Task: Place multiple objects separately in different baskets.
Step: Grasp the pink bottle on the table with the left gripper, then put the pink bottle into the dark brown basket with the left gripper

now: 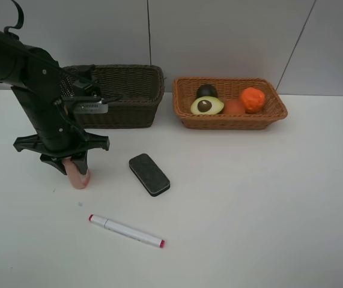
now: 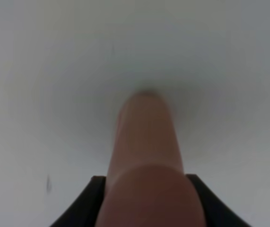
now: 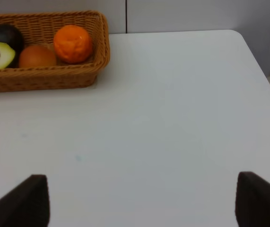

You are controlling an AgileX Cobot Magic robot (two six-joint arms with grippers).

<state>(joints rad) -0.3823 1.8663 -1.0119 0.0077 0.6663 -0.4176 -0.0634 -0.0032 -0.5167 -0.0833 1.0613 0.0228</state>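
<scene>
Our left gripper (image 1: 75,167) is pinched narrowly around the upper end of the small pink bottle (image 1: 80,179), which stands slightly tilted on the white table (image 1: 249,198), apart from the dark brown woven wicker basket (image 1: 135,90). We judge it light, stiff and smooth (likely slippery), so gripping mid-body seems safest.

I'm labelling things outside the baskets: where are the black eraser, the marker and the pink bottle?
black eraser (image 1: 149,174): exterior high view, middle of its top face.
marker (image 1: 126,231): exterior high view, middle of its white barrel.
pink bottle (image 1: 79,179): exterior high view, its exposed lower body.
</scene>
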